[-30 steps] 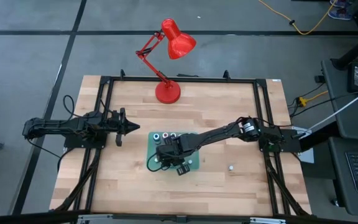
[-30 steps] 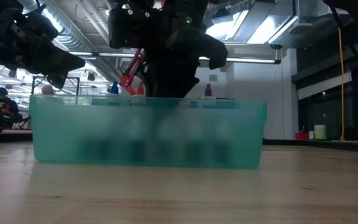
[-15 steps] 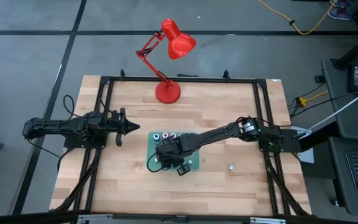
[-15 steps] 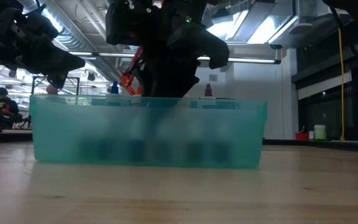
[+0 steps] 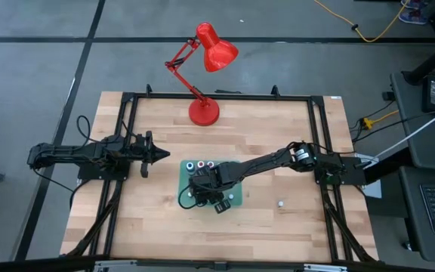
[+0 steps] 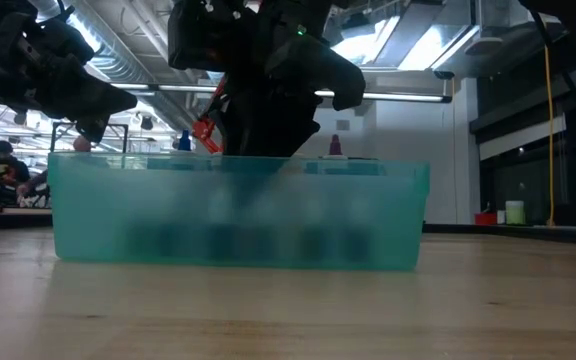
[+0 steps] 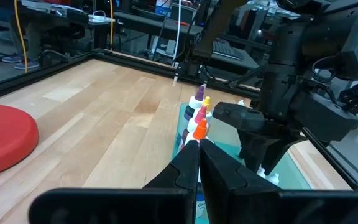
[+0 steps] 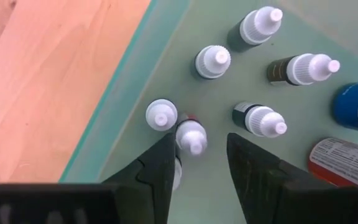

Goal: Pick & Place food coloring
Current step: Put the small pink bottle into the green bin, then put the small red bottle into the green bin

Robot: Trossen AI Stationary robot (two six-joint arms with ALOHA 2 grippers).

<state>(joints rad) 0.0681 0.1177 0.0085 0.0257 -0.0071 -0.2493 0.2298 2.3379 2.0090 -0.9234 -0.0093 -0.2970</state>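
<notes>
The right hand (image 8: 196,163) hangs inside the green tray (image 5: 236,198), its two fingers (image 8: 160,167) a little apart and gripping nothing. Between the fingertips stands one small food coloring bottle (image 8: 191,137) with a white cap; a second white cap is just beside it. More food coloring bottles (image 8: 260,119) stand upright near them on the tray floor. The left hand (image 5: 159,155) waits above the tabletop (image 5: 278,128) to the left of the tray, fingers pressed together and empty. A red desk lamp (image 5: 205,75) stands at the far edge.
</notes>
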